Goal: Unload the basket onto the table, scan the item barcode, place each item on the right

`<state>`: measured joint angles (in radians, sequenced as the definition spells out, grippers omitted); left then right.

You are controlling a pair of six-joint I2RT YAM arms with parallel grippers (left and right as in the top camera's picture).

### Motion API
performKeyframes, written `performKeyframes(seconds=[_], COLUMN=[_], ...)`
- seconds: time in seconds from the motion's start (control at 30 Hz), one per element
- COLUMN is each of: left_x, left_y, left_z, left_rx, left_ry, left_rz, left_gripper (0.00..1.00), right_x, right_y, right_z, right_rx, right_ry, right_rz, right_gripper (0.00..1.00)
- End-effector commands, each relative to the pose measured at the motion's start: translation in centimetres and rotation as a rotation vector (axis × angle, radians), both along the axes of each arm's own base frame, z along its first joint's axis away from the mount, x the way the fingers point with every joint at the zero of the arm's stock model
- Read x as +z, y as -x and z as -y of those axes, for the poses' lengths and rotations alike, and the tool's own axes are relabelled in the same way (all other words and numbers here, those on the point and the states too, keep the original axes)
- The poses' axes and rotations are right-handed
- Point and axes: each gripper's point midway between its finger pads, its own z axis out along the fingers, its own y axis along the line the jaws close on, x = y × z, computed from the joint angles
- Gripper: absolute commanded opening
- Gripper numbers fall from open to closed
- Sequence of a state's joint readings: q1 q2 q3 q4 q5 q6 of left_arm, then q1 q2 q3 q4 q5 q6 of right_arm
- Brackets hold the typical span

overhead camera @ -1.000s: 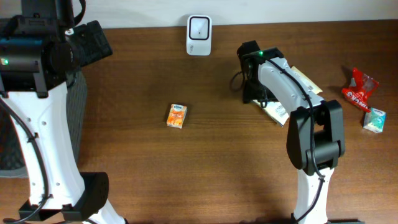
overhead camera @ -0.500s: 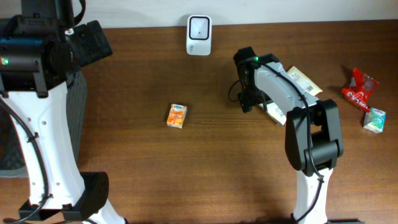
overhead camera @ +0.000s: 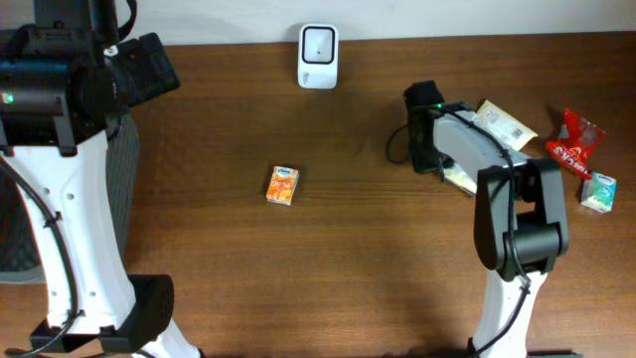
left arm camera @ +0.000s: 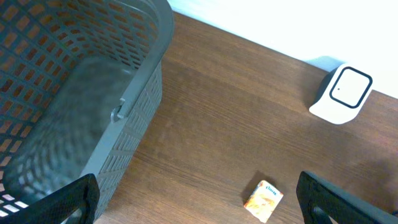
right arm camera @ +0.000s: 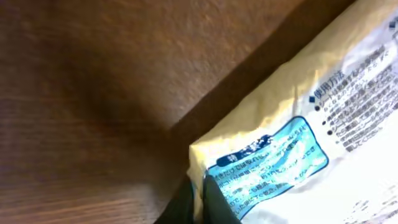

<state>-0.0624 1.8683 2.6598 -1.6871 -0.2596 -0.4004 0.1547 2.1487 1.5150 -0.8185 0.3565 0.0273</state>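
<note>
A pale yellow packet point(overhead camera: 505, 123) printed with Japanese text lies flat near the right end of the bench point(overhead camera: 298, 288), partly under the right arm, whose hand point(right arm camera: 198, 202) is closed and, judging by the wrist view, pinches the packet's near corner between its dark fingertips. A corner grip suits a thin, floppy item that offers no other edge to take, and it leaves most of the printed face uncovered. No barcode can be made out in any view, so which side must face the reader cannot be told. The white scanner point(overhead camera: 318, 43) stands upright at the back edge of the bench, its window facing forward, well apart from the packet and to its left; the item will probably have to be lifted, carried across and turned towards that window, so the scan itself looks not yet begun. A limp packet held by one corner may droop or slip on the way. A small orange box point(overhead camera: 283, 185) sits alone mid-bench, while a red wrapper point(overhead camera: 574, 139) and a teal carton point(overhead camera: 598, 191) wait at the far right, likely next in line. On the other side, the left hand point(left arm camera: 198, 208) hangs wide open and empty above the bench beside a grey mesh basket point(left arm camera: 74, 93), seemingly placed to receive scanned goods.
</note>
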Motion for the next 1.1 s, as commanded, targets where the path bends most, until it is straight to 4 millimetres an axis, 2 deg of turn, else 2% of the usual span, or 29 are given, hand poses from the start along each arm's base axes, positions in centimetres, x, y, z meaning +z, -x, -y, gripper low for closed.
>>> performKeyframes(seconds=[0.0,0.07,0.17,0.3,0.47,0.57,0.7,0.77,0.8,0.9,0.97,1.07], left_x=[0.0,0.0,0.0,0.0,0.0,0.0,0.0,0.0,0.0,0.0,0.0,0.0], left_y=[0.0,0.0,0.0,0.0,0.0,0.0,0.0,0.0,0.0,0.0,0.0,0.0], left_z=[-0.1,-0.1,-0.1,-0.1,-0.1,-0.1,-0.1,-0.1,-0.1,-0.1,-0.1,-0.1], left_rx=[-0.005,-0.005,-0.005,-0.005,-0.005,-0.005,-0.005,-0.005,-0.005,-0.005,-0.005,-0.005], left_ry=[-0.013,-0.013,-0.013,-0.013,-0.013,-0.013,-0.013,-0.013,-0.013,-0.013,-0.013,-0.013], left_rz=[-0.004,-0.004,-0.004,-0.004,-0.004,-0.004,-0.004,-0.004,-0.004,-0.004,-0.004,-0.004], left_gripper=[0.99,0.99,0.99,0.99,0.99,0.99,0.99,0.99,0.99,0.99,0.99,0.99], right_x=[-0.1,2.2,6.5,12.9,18.3,20.8,25.9,28.4,28.5,27.4,25.0,20.9], right_y=[0.2,-0.7,-1.6,-1.1,0.3,0.9,1.0,0.9,0.3,-1.0,-2.1,-2.1], right_z=[-3.6,-5.9,-9.9,-15.3,-20.0,-21.2,-20.9,-19.3,-18.1,-15.4,-13.1,-10.3], right_rx=[-0.012,0.008,0.052,0.125,0.202,0.232,0.286,0.294,0.273,0.208,0.121,-0.041], right_ry=[-0.211,-0.338,-0.561,-0.882,-1.239,-1.412,-1.721,-1.867,-1.871,-1.818,-1.699,-1.555], right_rz=[-0.024,-0.014,-0.014,-0.045,-0.099,-0.122,-0.122,-0.110,-0.086,-0.026,0.009,-0.024], right_gripper=[0.04,0.04,0.04,0.04,0.04,0.04,0.04,0.04,0.04,0.04,0.04,0.04])
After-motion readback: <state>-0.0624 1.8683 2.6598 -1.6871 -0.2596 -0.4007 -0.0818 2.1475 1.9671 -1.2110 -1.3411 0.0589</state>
